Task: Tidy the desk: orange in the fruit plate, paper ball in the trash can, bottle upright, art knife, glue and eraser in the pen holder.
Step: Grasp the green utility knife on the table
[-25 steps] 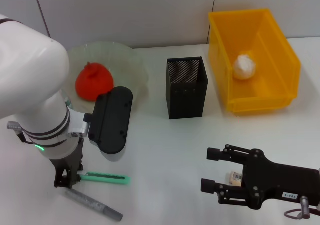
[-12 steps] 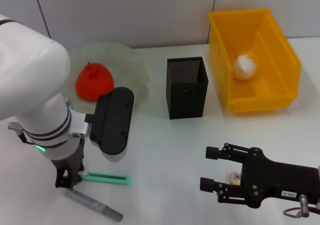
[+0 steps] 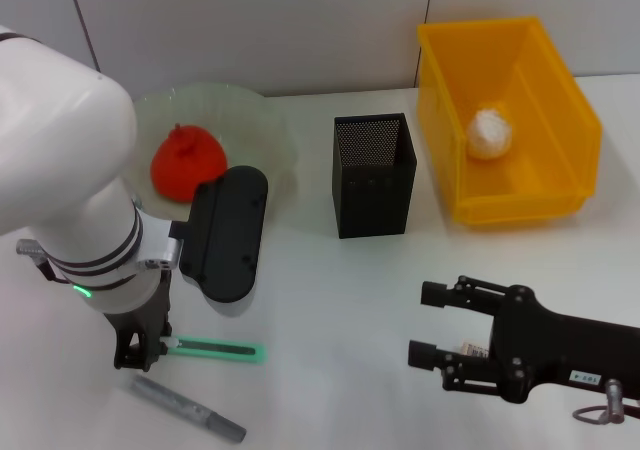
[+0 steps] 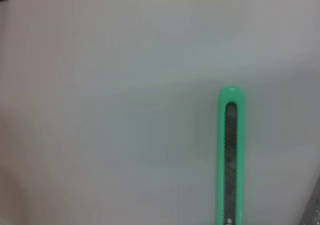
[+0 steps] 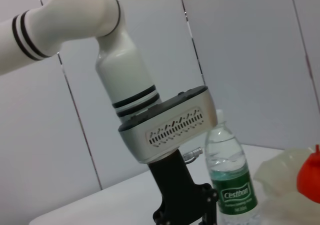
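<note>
Two grippers are low over the desk. The left gripper (image 3: 140,355) stands at one end of the art knife (image 3: 215,350), which lies flat beside the glue (image 3: 187,408); its fingers are closed on the knife. The right gripper (image 3: 430,322) is spread wide, with the eraser (image 3: 474,349) lying on the desk below it. To do the knife step well, I judge it should be pinched squarely, lifted level, then tipped upright over the pen holder (image 3: 373,175) before release.
</note>
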Available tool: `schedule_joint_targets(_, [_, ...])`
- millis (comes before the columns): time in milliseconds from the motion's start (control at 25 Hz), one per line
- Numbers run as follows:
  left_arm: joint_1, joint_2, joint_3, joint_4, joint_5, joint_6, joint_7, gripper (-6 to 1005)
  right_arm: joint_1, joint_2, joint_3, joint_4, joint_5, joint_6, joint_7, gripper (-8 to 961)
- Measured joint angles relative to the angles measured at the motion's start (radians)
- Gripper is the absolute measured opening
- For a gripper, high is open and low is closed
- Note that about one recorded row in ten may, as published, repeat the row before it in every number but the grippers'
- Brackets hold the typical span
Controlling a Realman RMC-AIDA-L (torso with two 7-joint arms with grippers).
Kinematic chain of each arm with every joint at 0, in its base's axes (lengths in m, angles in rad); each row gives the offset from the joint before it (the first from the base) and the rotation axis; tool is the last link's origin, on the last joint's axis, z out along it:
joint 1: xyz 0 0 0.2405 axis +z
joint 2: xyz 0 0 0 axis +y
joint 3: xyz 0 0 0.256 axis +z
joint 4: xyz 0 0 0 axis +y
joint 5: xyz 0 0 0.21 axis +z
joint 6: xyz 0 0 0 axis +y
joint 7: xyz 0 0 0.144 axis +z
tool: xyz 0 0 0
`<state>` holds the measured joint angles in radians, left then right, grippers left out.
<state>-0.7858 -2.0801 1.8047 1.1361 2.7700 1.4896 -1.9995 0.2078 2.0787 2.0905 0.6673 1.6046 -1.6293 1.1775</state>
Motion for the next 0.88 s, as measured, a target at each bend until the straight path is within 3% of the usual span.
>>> schedule_joint_targets(120, [0.001,0.000,-0.001,0.008,0.002,-0.003,-0.001,156,-0.004,-0.001,0.018,0.000,0.000,-0.004,0.001,762])
schedule_joint_targets(280, [0.001,0.000,-0.003,0.010,0.003,-0.008,-0.001,62,-0.006,0.000,0.024,0.000,0.000,-0.006,0.001,762])
schedule_joint_targets(880, [-0.002,0.000,-0.027,0.005,0.006,-0.007,0.007,89,0.000,0.000,0.026,0.000,0.000,-0.002,0.009,762])
